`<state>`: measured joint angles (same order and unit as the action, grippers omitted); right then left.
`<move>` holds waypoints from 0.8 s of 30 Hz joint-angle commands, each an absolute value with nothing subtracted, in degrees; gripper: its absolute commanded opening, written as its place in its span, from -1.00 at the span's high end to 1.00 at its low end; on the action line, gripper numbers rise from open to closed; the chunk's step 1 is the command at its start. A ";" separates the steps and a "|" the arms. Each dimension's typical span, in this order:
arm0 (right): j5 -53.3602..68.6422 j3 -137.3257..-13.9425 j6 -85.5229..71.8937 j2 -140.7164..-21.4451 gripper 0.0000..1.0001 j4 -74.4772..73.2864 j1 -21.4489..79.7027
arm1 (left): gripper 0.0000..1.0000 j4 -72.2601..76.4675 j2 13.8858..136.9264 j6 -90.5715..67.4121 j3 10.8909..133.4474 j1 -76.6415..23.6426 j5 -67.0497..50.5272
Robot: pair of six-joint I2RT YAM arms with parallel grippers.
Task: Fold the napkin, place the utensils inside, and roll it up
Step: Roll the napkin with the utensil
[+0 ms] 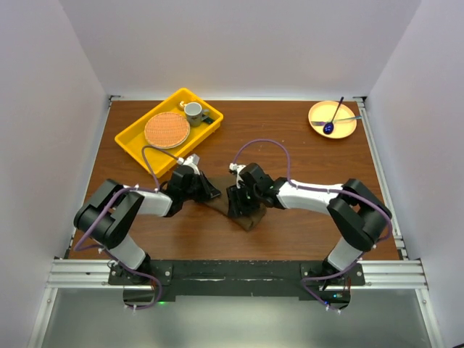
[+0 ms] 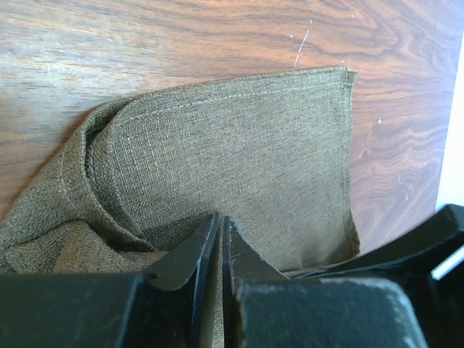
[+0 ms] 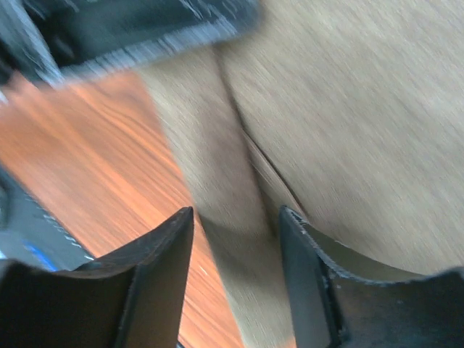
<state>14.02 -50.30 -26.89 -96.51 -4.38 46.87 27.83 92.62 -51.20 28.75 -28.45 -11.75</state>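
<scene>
Top cam: napkin [image 1: 246, 220] lies near table [image 1: 304, 239] centre, mostly hidden under both grippers, cloth showing btwn them and in front of the right one. Left gripper [image 1: 206, 190] at its left end, right gripper [image 1: 238, 206] over the middle. Left wrist cam gives what top can't: cloth folded, stitched hem along far edge, rolled fold at left; jaws all but together, pinched on the near edge w/ a thin strip of cloth in the slit. Right wrist cam, blurred: jaws apart, straddling a ridge of cloth, not gripping. Far left: yellow tray [image 1: 130, 138] w/ round orange mat [image 1: 167, 130] & mug [image 1: 193, 112]. Far right: yellow plate [image 1: 313, 116] w/ dark spoon [image 1: 335, 114], well apart from napkin.
</scene>
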 commanded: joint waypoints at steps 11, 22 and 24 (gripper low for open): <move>-6.06 -49.57 -20.92 -91.93 -0.14 -22.24 50.89 | 0.85 26.37 95.36 -47.46 27.25 -27.42 -8.44; -20.12 -56.25 -10.29 -86.57 -0.57 -19.18 61.78 | 0.91 24.70 97.29 -47.46 29.18 -27.33 -10.19; -20.82 -56.34 -6.95 -87.53 -0.60 -16.37 62.49 | 0.92 24.00 97.56 -47.55 29.70 -27.25 -10.37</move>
<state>-14.11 -53.71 -14.59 -88.66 -21.08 60.64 29.63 94.78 -50.85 29.45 -27.99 -12.53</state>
